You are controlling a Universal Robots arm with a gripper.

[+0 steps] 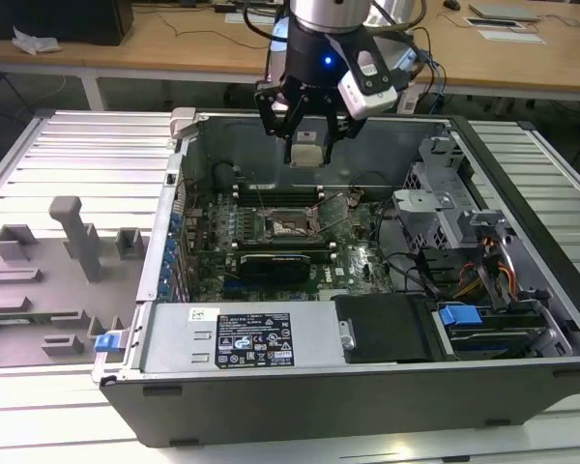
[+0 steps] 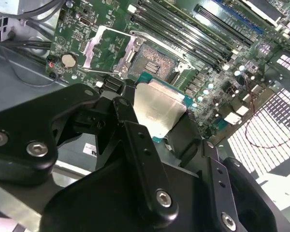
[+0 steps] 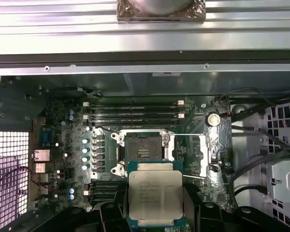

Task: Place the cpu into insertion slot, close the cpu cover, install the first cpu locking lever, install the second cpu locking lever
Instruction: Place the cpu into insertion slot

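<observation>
- Right, the gripper (image 1: 307, 145) is clamped on the cpu (image 1: 308, 157), carrying it in the air above the open computer case (image 1: 271, 387), out over the far part of the motherboard (image 1: 271, 253).
- Look in the second wrist view: black fingers (image 2: 135, 140) hug the chip's edges, and its pale metal top (image 2: 159, 111) faces up and looks roughly level.
- Below it sits the insertion slot (image 3: 142, 151), bare and dark in the middle with nothing seated in it. The chip (image 3: 155, 198) hangs just to one side of it rather than squarely over it.
- Beside the socket, the cpu cover (image 2: 89, 47) is flipped open, its square window showing green board through it, so the way down is unobstructed.
- Past that run the long memory slots (image 3: 135, 112), close to the socket.
- My read is that step one is in hand: the chip is grasped and up near the socket but not placed. The cover is open, so neither it nor the two locking steps have been done.
- What seating it calls for, I'd judge, is centring the chip's outline over the black frame and matching its rotation to the socket.
- It also calls for a flat, gentle lowering. Any tilt or sideways drag could catch the frame or harm the contacts underneath.
- The grip wants to hold firm until the chip rests flat inside.
</observation>
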